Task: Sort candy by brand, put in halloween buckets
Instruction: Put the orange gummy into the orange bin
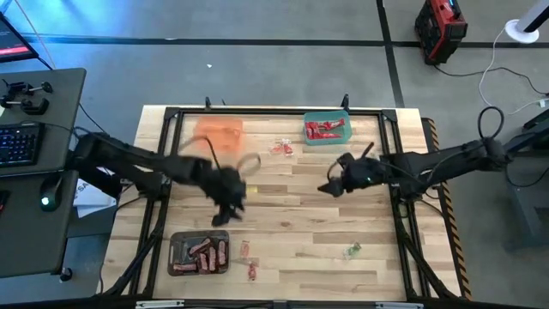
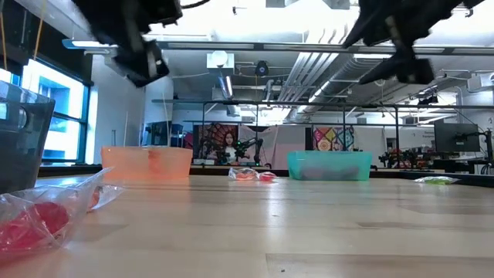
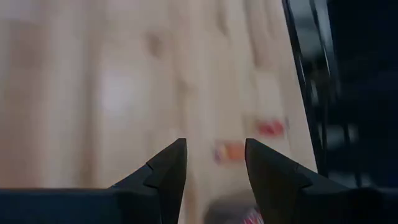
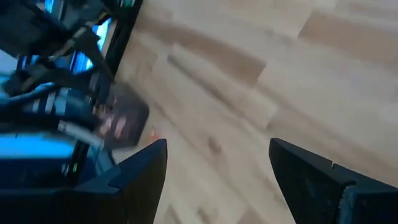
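I have the left tool (image 1: 230, 209) over mid-desk, just above the grey tub (image 1: 200, 253); its fingers stand apart with nothing between them, so it reads as between picks. Right tool (image 1: 330, 186) hangs mid-desk too, spread wide and empty, roughly facing the left one, still on the move.

3 tubs: orange (image 1: 220, 133) and green (image 1: 327, 128) sit on the far edge, grey on the near edge. Green holds red candy (image 1: 325, 130), grey holds brown and red bars (image 1: 202, 255). Can't tell what's in orange.

Loose candy left on the desk (image 1: 300, 232): 1 pair near the far edge between orange and green (image 1: 282, 148), 2 red ones just right of the grey tub (image 1: 248, 259), 1 green piece (image 1: 352, 250) near the right front.

My read: sort is well along, about 5 strays left. The reds by grey are the closest to the left tool, so probably its next pick.
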`<state>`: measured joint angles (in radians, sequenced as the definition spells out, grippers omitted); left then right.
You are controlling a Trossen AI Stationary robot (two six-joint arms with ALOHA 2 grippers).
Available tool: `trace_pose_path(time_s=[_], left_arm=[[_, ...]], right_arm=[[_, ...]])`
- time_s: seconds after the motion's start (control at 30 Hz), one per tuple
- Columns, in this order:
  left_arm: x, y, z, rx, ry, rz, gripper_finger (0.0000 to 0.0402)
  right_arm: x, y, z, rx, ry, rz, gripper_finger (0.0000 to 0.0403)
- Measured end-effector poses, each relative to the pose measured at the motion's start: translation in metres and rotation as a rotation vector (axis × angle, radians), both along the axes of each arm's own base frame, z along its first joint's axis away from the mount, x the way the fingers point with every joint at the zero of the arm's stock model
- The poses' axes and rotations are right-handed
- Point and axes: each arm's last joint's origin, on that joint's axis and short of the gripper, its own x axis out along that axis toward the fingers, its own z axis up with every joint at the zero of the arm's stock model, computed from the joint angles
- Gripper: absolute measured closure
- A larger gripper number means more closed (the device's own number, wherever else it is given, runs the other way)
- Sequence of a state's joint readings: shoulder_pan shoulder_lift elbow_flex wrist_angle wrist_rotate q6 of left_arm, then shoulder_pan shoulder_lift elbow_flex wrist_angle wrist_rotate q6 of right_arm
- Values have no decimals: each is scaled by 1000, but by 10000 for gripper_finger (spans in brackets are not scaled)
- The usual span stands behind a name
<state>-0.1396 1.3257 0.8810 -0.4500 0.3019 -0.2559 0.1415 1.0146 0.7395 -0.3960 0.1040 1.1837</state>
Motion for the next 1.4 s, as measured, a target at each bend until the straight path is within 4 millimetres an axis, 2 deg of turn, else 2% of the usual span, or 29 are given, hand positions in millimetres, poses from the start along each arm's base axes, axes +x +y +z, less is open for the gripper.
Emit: trace_pose_path(time_s=[0.1,0.2,0.33,0.43,0.57,0.67,0.97,1.23,1.33,1.4], left_arm=[[4,-30,-17,22,71,-126,248],[19,-51,-22,76,112,-157,248],[53,-62,-20,91,144,-69,248],[70,-69,-23,88,240,-26,248],[75,-85,-32,130,383,-57,248],[75,-95,-42,159,426,-94,248],[81,-98,-76,236,494,-113,248],[83,-99,-86,253,509,-141,250],[83,-99,-88,264,507,-137,276],[85,-98,-88,262,497,-133,311]], right_arm=[[-6,14,-1,9,22,35,128],[-10,23,-4,-22,54,43,128],[-14,32,-7,-77,82,59,128],[-17,38,-8,-107,95,112,128],[-21,44,-10,-155,117,179,128],[-24,46,-11,-171,133,188,128],[-24,46,-11,-194,128,143,128],[-26,45,-12,-204,145,137,128],[-26,45,-13,-208,151,136,128],[-26,44,-13,-216,151,128,128]])
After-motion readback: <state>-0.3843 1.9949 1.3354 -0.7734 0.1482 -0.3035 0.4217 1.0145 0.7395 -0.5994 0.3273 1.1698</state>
